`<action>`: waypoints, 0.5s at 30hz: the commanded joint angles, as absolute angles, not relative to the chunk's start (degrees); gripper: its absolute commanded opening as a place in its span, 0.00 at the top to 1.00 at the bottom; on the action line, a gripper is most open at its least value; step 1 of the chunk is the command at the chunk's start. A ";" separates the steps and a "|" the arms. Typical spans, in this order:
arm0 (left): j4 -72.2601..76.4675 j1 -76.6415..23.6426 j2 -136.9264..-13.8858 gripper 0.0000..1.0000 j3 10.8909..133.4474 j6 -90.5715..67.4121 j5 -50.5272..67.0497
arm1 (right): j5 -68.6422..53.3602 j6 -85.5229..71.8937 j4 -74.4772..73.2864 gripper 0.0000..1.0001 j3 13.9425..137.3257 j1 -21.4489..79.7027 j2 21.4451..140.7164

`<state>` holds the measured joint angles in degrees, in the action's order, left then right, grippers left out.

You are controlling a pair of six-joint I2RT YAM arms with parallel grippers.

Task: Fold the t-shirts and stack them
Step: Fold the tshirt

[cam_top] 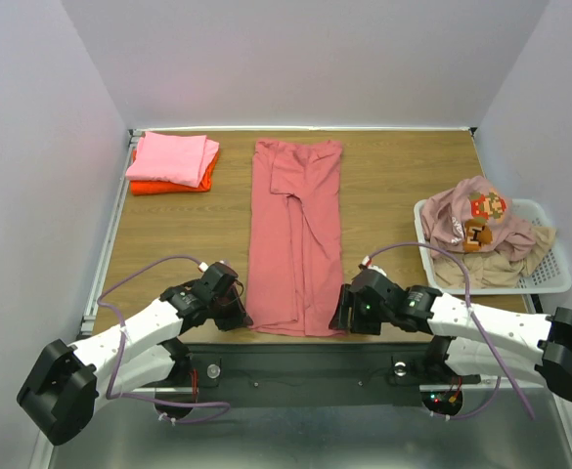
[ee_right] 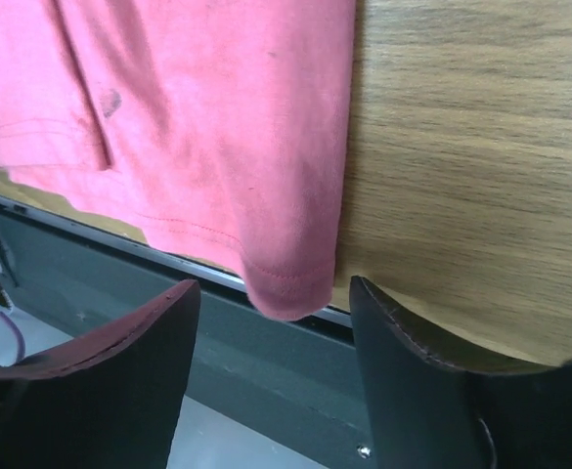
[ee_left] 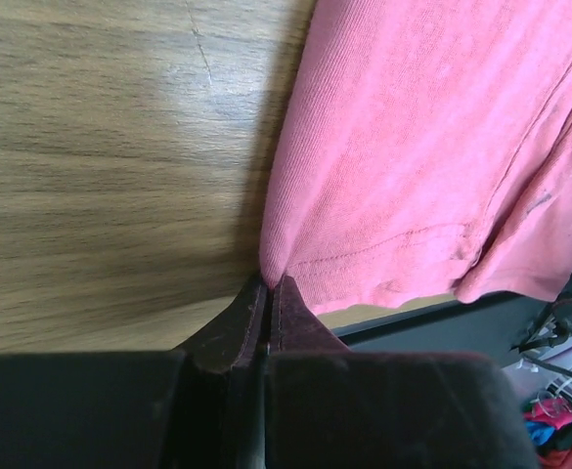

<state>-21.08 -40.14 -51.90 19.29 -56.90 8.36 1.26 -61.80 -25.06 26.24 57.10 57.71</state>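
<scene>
A dusty rose-red t-shirt [cam_top: 295, 234] lies in a long narrow strip down the middle of the table, sleeves folded in. My left gripper [cam_top: 239, 315] is shut on its near left hem corner [ee_left: 278, 262]. My right gripper [cam_top: 342, 315] is open at the near right hem corner [ee_right: 290, 288], which hangs between the spread fingers [ee_right: 403, 342] over the table edge. A folded light pink t-shirt [cam_top: 171, 156] lies on a folded bright orange one [cam_top: 168, 185] at the far left. A pale pink printed t-shirt [cam_top: 471, 217] and a beige one [cam_top: 491, 269] lie crumpled in the basket.
A white mesh basket [cam_top: 559, 278] stands at the right edge of the table. The dark metal front rail [ee_right: 217, 362] runs just below the near table edge. White walls close in the left, right and back sides.
</scene>
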 commanded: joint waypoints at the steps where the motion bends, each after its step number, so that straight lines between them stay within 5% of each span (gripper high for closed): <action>1: -22.76 -40.43 -50.45 1.00 19.60 -56.07 8.70 | 0.26 -62.67 -22.06 0.34 25.66 57.39 60.28; 10: -23.12 -40.34 -48.69 1.00 19.77 -56.08 9.23 | -0.97 -62.84 -20.92 0.65 25.66 57.39 66.71; 11: -23.03 -40.43 -48.52 1.00 19.86 -55.90 9.40 | -0.53 -62.67 -20.92 0.82 25.75 57.31 67.06; 15: -21.71 -40.43 -47.73 1.00 21.70 -55.28 9.32 | 3.60 -60.65 -20.92 1.00 28.38 57.39 66.89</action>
